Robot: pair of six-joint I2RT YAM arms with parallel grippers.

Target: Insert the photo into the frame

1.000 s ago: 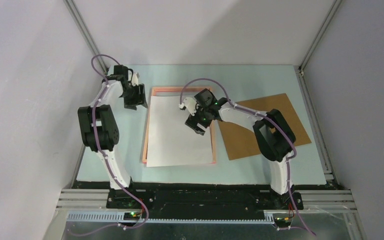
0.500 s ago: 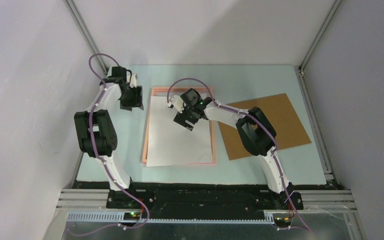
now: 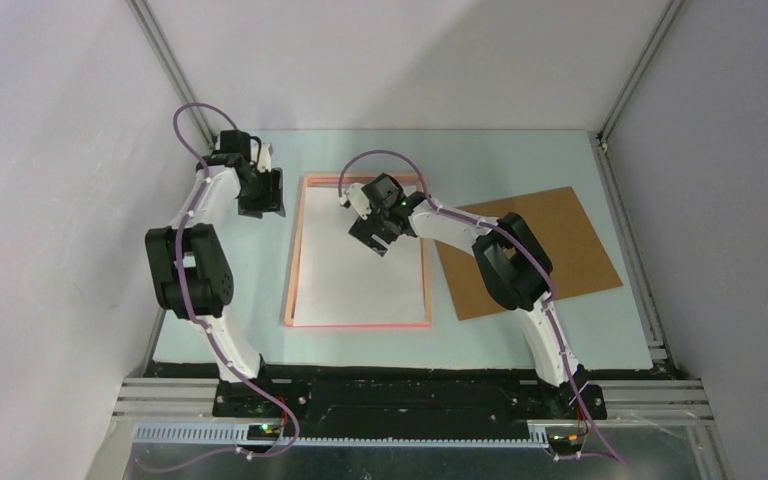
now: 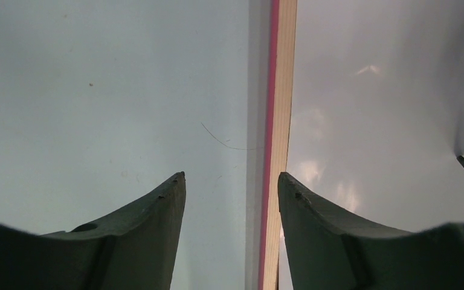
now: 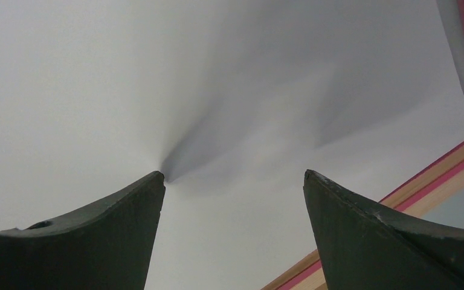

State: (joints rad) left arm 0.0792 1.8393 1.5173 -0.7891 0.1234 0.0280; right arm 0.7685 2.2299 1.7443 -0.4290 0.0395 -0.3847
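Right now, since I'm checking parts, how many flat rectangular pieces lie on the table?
3: white-backed photo print, centre, bordered by the thin salmon-pink frame; plain brown board to their right.

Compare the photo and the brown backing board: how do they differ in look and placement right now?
The photo shows its white back; the backing board is plain brown. The photo lies squared up inside the frame; the backing board lies askew on the table, right of the frame. The right gripper, open, is over the photo, not the backing board. Both are flat rectangular sheets.
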